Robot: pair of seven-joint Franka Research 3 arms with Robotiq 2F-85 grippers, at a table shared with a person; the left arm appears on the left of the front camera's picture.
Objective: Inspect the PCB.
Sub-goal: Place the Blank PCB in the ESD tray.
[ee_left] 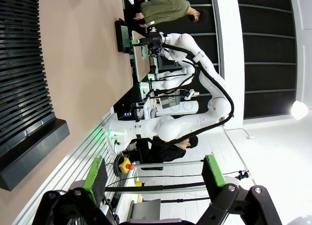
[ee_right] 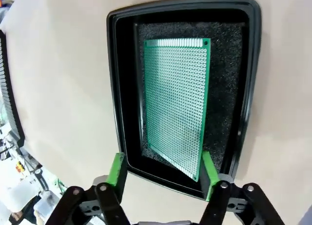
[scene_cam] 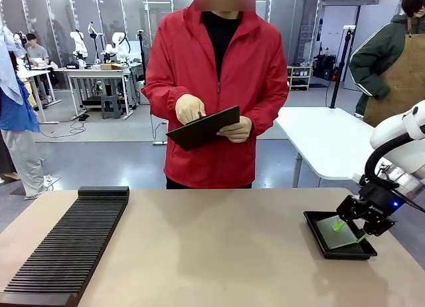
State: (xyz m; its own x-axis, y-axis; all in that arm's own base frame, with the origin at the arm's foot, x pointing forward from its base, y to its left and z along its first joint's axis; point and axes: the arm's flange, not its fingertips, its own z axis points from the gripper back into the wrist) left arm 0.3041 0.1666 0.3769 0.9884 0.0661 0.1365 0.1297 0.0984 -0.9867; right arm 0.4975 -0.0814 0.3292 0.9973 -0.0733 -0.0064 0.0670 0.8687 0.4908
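— Is the right gripper (ee_right: 163,174) holding anything?
— No. Its green fingers (ee_right: 117,169) stand apart around the PCB's (ee_right: 176,101) near edge. The board lies in the black tray (ee_right: 122,79).
— And the front view?
— A person holds a clipboard (scene_cam: 202,128). The left gripper (ee_left: 153,178) is wide open, empty.

The front view looks level across the tan rectangular table (scene_cam: 219,247) at a person; the right wrist view looks closely down into the shallow black rectangular tray (ee_right: 117,88), lower right in front view; the left wrist view, rolled sideways, shares that tray at upper centre.
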